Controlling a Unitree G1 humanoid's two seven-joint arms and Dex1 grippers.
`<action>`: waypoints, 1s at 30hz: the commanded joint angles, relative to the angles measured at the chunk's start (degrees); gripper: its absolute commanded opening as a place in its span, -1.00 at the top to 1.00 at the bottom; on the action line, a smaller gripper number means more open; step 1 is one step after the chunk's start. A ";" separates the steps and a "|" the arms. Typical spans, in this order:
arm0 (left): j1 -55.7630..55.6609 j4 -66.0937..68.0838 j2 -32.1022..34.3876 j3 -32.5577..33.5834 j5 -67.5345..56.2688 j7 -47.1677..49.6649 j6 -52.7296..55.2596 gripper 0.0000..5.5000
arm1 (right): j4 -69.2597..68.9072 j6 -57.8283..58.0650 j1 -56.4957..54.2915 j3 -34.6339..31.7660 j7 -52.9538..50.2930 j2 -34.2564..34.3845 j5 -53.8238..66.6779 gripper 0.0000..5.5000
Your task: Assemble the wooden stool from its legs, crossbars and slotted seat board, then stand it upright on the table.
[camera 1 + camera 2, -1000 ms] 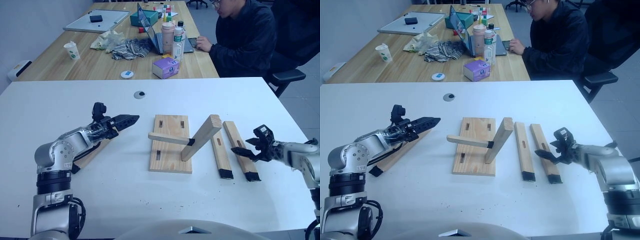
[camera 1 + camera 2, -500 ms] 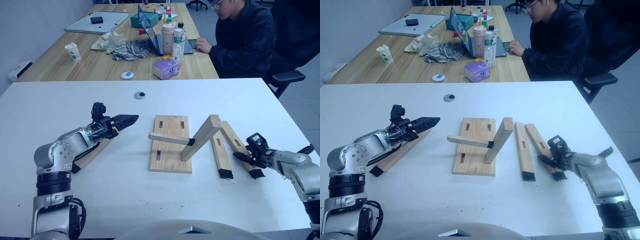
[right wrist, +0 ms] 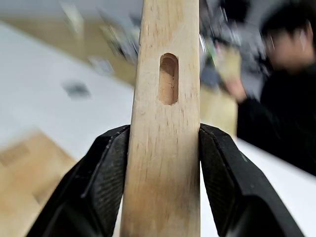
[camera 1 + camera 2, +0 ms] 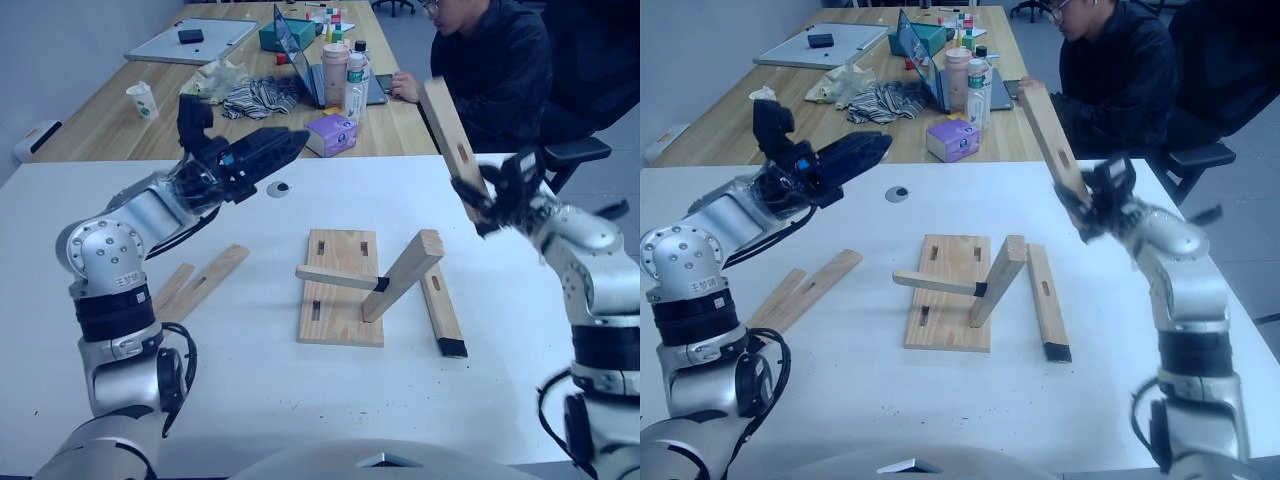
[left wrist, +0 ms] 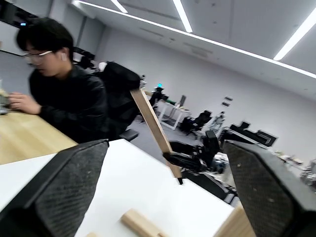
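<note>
One leg (image 4: 455, 140) is up in the air, beyond the far right corner of the seat board (image 4: 338, 300). It is tilted, with its slot facing the right gripper. The right gripper (image 4: 492, 203) pinches it near its lower end, and the right wrist view shows both pads pressed against its sides. The seat board lies flat on the white table (image 4: 250, 400). A tilted leg (image 4: 402, 274) stands at the board's right edge, with a crossbar (image 4: 335, 278) reaching from it out over the board. Just right of the board a second leg (image 4: 441, 312) lies flat. Well to the board's left lie a longer strip (image 4: 212, 280) and a shorter strip (image 4: 172, 288), side by side. The left gripper (image 4: 293, 141) hangs above the table, left of and beyond the board, its fingers spread wide and holding nothing.
</note>
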 commanded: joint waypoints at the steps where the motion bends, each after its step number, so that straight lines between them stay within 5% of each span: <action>1: -3.74 0.29 -3.92 -2.27 -1.53 2.29 -0.58 -0.56 | -2.99 0.04 -4.48 0.31 7.75 2.59 9.11 0.24; 8: -5.99 0.07 -8.54 -5.25 -2.41 2.52 -2.25 -0.56 | -8.07 10.76 -4.67 0.85 13.24 3.71 24.77 0.24; 15: -6.08 -1.48 -10.17 -5.12 -8.34 -0.57 -2.55 -0.56 | -9.09 16.62 -4.58 1.93 14.90 2.79 28.32 0.24; 30: -4.75 -0.94 -7.79 -6.16 -11.39 -1.97 -2.31 0.20 | -8.78 19.95 -5.01 -0.62 10.87 4.60 35.48 0.24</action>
